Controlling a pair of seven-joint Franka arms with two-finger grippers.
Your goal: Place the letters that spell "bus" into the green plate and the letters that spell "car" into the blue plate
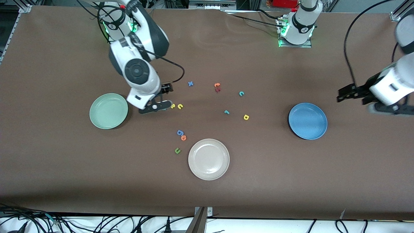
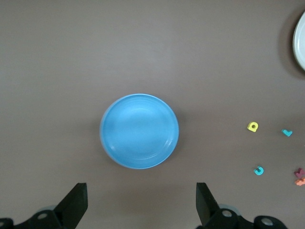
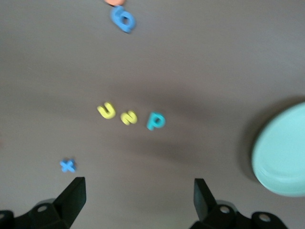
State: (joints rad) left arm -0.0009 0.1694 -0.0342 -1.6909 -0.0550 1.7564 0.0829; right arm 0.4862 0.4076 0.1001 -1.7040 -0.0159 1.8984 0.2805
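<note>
The teal b (image 3: 156, 121), yellow s (image 3: 128, 117) and yellow u (image 3: 106, 111) lie in a row beside the empty green plate (image 1: 108, 111). My right gripper (image 1: 163, 97) moves open well above them and hides the b in the front view, where the s (image 1: 173, 105) and u (image 1: 180, 106) show. The teal c (image 1: 241, 94), teal r (image 1: 226, 112) and yellow a (image 1: 246, 117) lie scattered mid-table. The empty blue plate (image 1: 308, 121) sits toward the left arm's end. My left gripper (image 1: 354, 95) moves open and empty, high beside the blue plate (image 2: 139, 131).
A beige-white plate (image 1: 208, 159) sits nearest the front camera. Beside it lie a blue g (image 1: 179, 132), an orange letter (image 1: 183, 138) and a green u (image 1: 177, 150). A blue x (image 1: 190, 84), an orange letter (image 1: 217, 85) and a dark red one (image 1: 217, 89) lie toward the bases.
</note>
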